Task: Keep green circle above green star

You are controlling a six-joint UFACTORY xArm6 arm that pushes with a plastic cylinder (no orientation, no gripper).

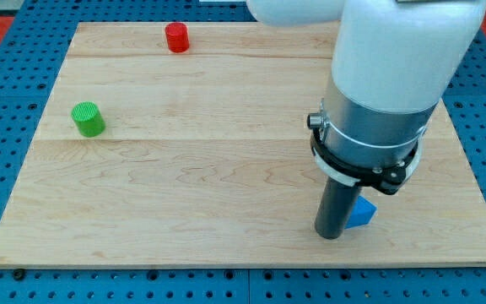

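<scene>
Here my tip (331, 236) touches the blue block (362, 214), well apart from the green circle (88, 119) at the view's left

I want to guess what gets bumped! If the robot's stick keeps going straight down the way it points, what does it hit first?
My tip points straight down, so it would meet the wooden table it already seems to rest on. The blue block sits right beside it, on the view's right.

A red round block (176, 38) stands near the wooden board's (201, 177) far edge, at about eleven o'clock from the board's middle. A blue block (362, 214), its shape partly hidden, sits at about four o'clock, near the bottom edge. Blue pegboard (7, 93) surrounds the board.
</scene>
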